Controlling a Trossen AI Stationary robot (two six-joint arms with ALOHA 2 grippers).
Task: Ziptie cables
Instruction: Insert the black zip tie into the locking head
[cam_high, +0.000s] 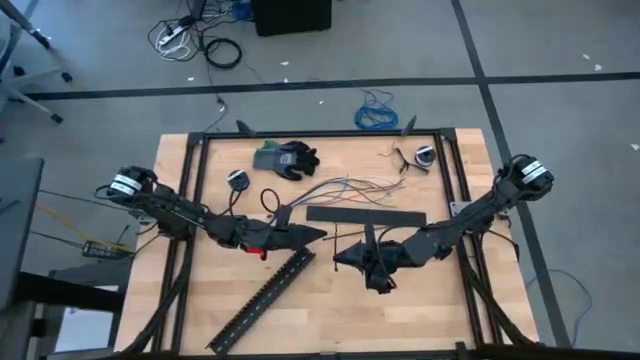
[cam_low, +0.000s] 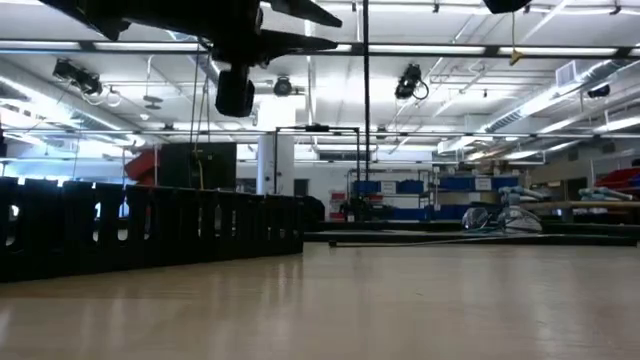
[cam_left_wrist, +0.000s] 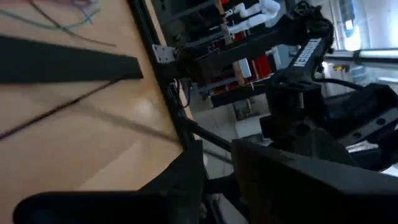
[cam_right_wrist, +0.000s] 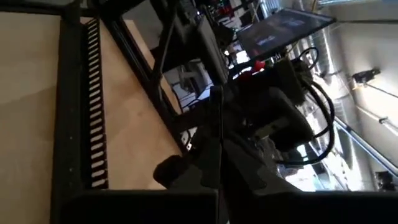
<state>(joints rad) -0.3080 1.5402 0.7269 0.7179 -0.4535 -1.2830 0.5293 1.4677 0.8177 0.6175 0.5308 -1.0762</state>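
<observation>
Two dark, slender jointed arms: left arm (cam_high: 190, 215), right arm (cam_high: 470, 215). White-labelled round base joints. Thick black cords trail alongside. White lettering on one link.

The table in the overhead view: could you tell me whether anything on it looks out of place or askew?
Mostly the cables: they lie fanned out loose, not bundled. The slotted black strip lies diagonally, while the flat black strip lies straight. A dark glove lies crumpled near the far edge. Nothing looks spilled or broken.
</observation>
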